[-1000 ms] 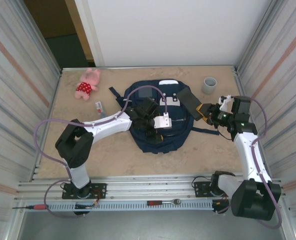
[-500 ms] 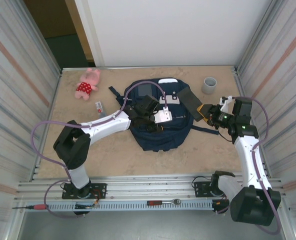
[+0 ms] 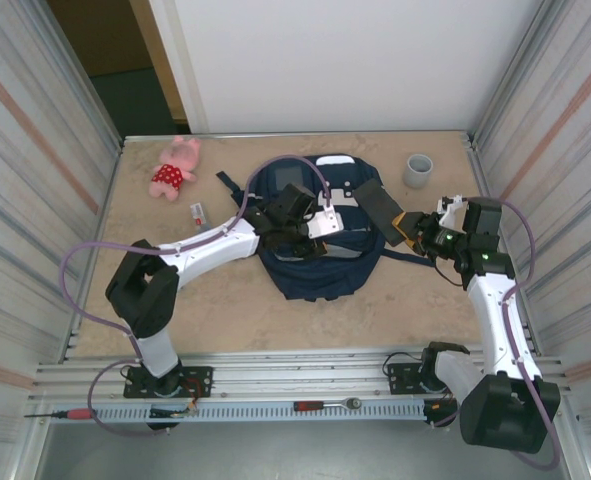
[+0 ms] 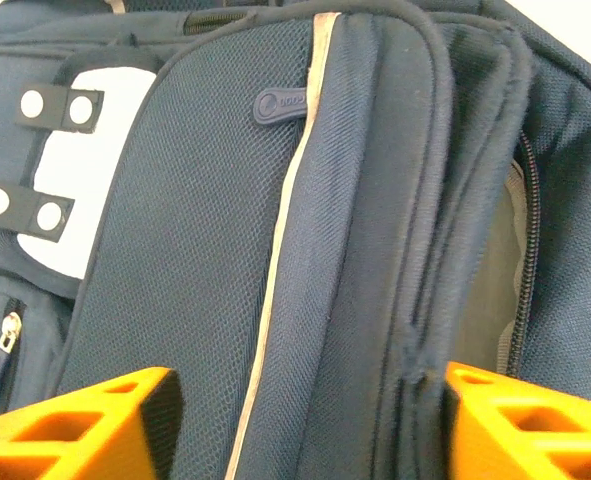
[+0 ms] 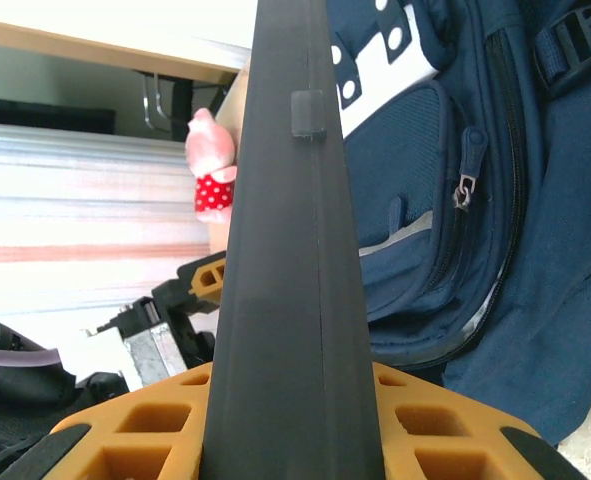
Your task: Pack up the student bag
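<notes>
The student bag (image 3: 320,270), navy blue with a white patch, lies flat in the middle of the table. My left gripper (image 3: 310,243) is pressed down onto its top. In the left wrist view the orange fingers (image 4: 95,425) stand apart on either side of a raised fold of the bag (image 4: 205,230) beside an open zip, so the left gripper (image 4: 305,405) is open around the fabric. My right gripper (image 3: 407,228) is shut on a flat black case (image 3: 375,205), held above the bag's right edge. The right gripper (image 5: 293,405) clamps the black case (image 5: 285,200) edge-on, with the bag (image 5: 535,200) behind it.
A pink plush toy (image 3: 175,167) lies at the far left. A small red and white item (image 3: 198,213) sits left of the bag. A grey cup (image 3: 418,170) stands at the far right. Striped curtains close in both sides.
My left gripper has slid toward the far side across the bag, and its jaws have narrowed around the fold. The right gripper has kept its hold on the black case and barely moved.
</notes>
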{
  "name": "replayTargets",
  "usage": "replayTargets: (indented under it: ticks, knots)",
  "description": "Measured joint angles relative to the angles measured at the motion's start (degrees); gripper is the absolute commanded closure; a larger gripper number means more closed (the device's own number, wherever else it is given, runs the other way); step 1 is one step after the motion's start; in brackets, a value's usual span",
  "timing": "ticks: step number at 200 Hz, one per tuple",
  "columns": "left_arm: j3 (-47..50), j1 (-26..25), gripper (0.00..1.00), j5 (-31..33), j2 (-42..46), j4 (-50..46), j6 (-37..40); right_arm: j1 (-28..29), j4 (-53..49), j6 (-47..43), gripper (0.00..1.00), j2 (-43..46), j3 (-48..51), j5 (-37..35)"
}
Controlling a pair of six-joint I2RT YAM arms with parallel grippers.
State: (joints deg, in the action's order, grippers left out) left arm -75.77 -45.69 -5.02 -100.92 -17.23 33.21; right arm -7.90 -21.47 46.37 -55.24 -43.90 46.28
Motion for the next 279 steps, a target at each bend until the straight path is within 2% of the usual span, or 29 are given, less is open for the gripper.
replayTargets:
  ticks: [41,60,65,79,99,134,182,204,230,250,279]
  knots:
    - [-0.3,0.0,0.26,0.0,0.0,0.5,0.0,0.0,0.2,0.6,0.82,0.4,0.3,0.0]
    - [-0.3,0.0,0.26,0.2,-0.1,0.8,0.1,0.1,0.3,1.2,0.82,0.8,0.8,-0.2]
    - [-0.3,0.0,0.30,0.2,-0.2,0.9,0.2,0.1,0.4,1.2,0.82,0.9,1.0,-0.2]
    - [-0.3,0.0,0.49,0.1,-0.7,0.9,0.6,0.1,0.4,1.2,0.82,1.1,1.2,-0.4]
    - [0.0,-0.2,0.63,-0.2,-1.3,1.2,1.0,0.3,0.2,1.3,0.82,1.4,1.3,-0.4]
    - [0.1,-0.2,1.00,0.7,-0.4,2.5,-0.9,-0.9,-1.9,1.7,0.83,3.6,1.3,-0.5]
    - [-3.1,2.9,1.00,2.0,5.2,2.5,-8.1,-6.6,-8.3,3.4,0.83,11.1,1.0,-5.5]
    - [-4.8,4.8,1.00,2.3,6.7,2.5,-11.0,-7.1,-12.5,4.1,0.82,14.6,-0.5,-7.7]
    - [-6.2,5.1,1.00,2.8,6.8,1.6,-13.2,-6.7,-15.3,4.7,0.82,16.9,-1.2,-6.1]
    - [-7.7,5.1,1.00,3.0,6.6,0.0,-14.7,-2.1,-16.6,5.1,0.81,16.3,-1.2,-5.6]
    - [-11.3,5.1,1.00,3.2,5.7,-2.1,-16.3,11.5,-13.4,9.0,0.82,14.7,-0.7,-7.6]
